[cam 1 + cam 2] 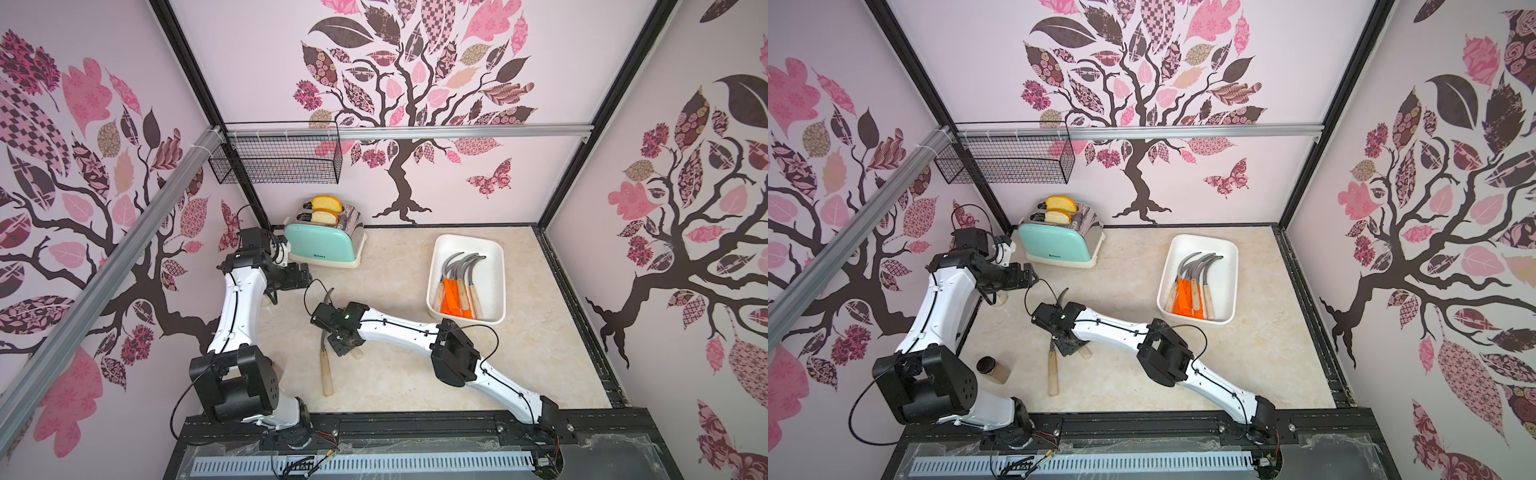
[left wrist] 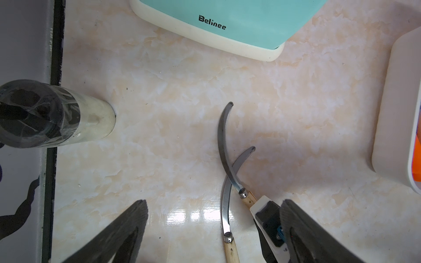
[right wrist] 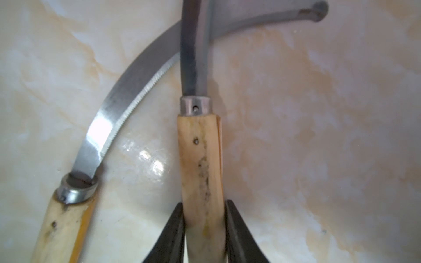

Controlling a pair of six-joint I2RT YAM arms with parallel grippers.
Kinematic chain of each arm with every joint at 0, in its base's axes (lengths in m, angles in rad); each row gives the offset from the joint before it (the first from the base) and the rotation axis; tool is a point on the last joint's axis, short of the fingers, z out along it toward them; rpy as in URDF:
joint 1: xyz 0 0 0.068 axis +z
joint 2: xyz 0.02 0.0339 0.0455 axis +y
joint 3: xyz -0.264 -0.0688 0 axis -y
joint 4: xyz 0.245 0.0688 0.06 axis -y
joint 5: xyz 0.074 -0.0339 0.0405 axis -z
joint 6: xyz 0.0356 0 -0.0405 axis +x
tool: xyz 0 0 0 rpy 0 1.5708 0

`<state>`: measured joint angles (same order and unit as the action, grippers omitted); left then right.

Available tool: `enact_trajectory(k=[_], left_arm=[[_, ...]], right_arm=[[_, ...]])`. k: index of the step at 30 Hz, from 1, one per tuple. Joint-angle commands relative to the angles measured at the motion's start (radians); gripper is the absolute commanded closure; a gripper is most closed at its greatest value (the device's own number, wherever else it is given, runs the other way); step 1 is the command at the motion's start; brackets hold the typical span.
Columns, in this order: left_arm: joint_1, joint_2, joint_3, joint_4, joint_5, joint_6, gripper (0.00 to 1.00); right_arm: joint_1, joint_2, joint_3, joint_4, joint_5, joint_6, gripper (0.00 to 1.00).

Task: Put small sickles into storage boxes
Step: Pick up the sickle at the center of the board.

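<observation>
My right gripper (image 3: 204, 203) has its black jaws clenched on the pale wooden handle of a small sickle with curved grey blade (image 3: 197, 148), near the counter's middle. Its blade crosses a second wooden-handled sickle (image 3: 127, 98) lying just beside. My left gripper (image 2: 213, 202) is spread wide (nothing between the jaws) near the left edge. The other sickles (image 1: 457, 274) lie in the shallow white plastic tray (image 1: 492, 286) toward the right edge, with bare counter (image 1: 395, 270) between.

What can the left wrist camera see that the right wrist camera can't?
Only left wrist: the mint toaster, a dark-lidded jar and the edge of the white tray. Only right wrist: both jaws of the right gripper pinching the wooden handle of the held sickle. Both: its blade crossing over the other sickle, on the marble table.
</observation>
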<state>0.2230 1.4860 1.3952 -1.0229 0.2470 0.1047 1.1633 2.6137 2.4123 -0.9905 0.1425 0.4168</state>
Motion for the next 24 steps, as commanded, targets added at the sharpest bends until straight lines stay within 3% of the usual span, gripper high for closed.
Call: enact_trajectory(k=[1,24], left_arm=[[0.003,0.014,0.021,-0.004,0.024,-0.005,0.05],[0.003,0.034,0.003,-0.011,0.023,-0.010,0.05]], right_arm=[[-0.002,0.038,0.009,-0.089,0.002,-0.018,0.71],[-0.004,-0.041,-0.008,0.005,0.063,-0.042,0.93]])
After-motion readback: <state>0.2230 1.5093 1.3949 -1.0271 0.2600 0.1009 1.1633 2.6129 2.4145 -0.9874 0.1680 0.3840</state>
